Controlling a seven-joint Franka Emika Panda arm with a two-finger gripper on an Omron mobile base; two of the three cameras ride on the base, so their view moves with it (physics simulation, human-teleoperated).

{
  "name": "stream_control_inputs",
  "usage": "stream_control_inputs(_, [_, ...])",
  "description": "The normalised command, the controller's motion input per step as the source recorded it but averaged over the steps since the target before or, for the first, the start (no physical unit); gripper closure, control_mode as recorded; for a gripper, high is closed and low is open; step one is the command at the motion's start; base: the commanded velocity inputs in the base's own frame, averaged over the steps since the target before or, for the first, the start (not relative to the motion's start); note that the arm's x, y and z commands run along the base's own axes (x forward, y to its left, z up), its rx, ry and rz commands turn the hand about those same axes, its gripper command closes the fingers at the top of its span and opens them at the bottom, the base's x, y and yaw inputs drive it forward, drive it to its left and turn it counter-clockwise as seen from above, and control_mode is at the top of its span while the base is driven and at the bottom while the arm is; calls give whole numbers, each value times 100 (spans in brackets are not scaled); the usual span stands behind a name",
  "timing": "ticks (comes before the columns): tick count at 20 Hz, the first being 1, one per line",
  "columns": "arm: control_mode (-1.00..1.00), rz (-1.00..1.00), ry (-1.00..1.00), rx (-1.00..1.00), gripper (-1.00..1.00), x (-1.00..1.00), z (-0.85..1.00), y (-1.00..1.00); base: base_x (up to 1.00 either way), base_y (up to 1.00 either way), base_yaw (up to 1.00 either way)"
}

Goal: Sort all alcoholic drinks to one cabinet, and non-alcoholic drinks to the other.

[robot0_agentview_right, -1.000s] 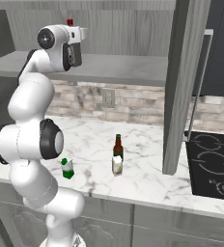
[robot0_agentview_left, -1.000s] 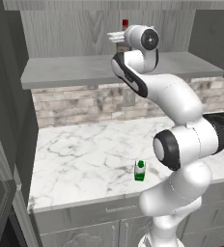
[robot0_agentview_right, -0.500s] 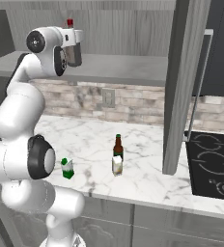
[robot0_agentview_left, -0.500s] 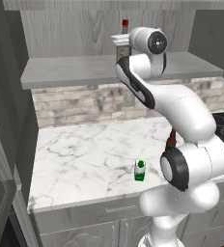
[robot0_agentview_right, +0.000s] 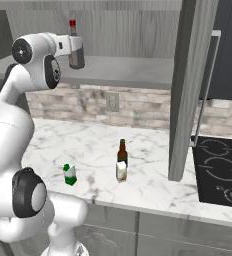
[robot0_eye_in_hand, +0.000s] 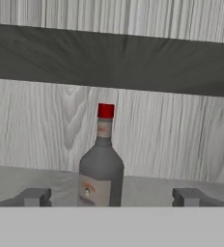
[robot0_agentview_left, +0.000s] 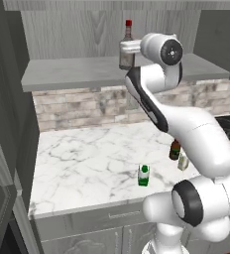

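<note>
The tall clear-grey bottle (robot0_eye_in_hand: pixel 101 169) with a red cap stands upright on the long shelf of the wide cabinet (robot0_agentview_left: pixel 72 74). My gripper (robot0_eye_in_hand: pixel 111 198) is open, its fingertips wide on either side of the bottle and not touching it. From the base, the gripper (robot0_agentview_left: pixel 128 47) hovers at the bottle (robot0_agentview_right: pixel 77 59). Down on the marble counter stand the slim brown bottle (robot0_agentview_right: pixel 122 151), the cream-yellow carton (robot0_agentview_right: pixel 121 171) right in front of it, and the green and white carton (robot0_agentview_right: pixel 69 174) further left. The arm partly hides the brown bottle (robot0_agentview_left: pixel 174 149) in the left base view.
A tall grey cabinet door hangs open above the counter right of the bottles, with a black cooktop (robot0_agentview_right: pixel 220 170) beyond it. A stone-tile backsplash (robot0_agentview_left: pixel 82 109) runs under the shelf. Another tall cabinet (robot0_agentview_left: pixel 3 149) borders the counter on the left.
The arm's elbow has drawn back and down and the hand has shifted slightly by the grey bottle. The jaws stayed open and the bottle has not moved.
</note>
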Motion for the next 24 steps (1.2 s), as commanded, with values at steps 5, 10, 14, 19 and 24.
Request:
stream_control_inputs(5, [-100,-4,10,0,-100,-62,0,-7,0,0,0])
stream_control_inputs(10, [-100,-5,18,0,-100,-62,0,-13,0,0,0])
stream_control_inputs(14, [-100,-4,16,0,-100,-60,-13,-11,0,0,0])
stream_control_inputs(19, [-100,-3,10,0,-100,-55,-28,-9,0,0,0])
stream_control_inputs(24, [-100,-1,3,0,-100,-24,-27,-4,0,0,0])
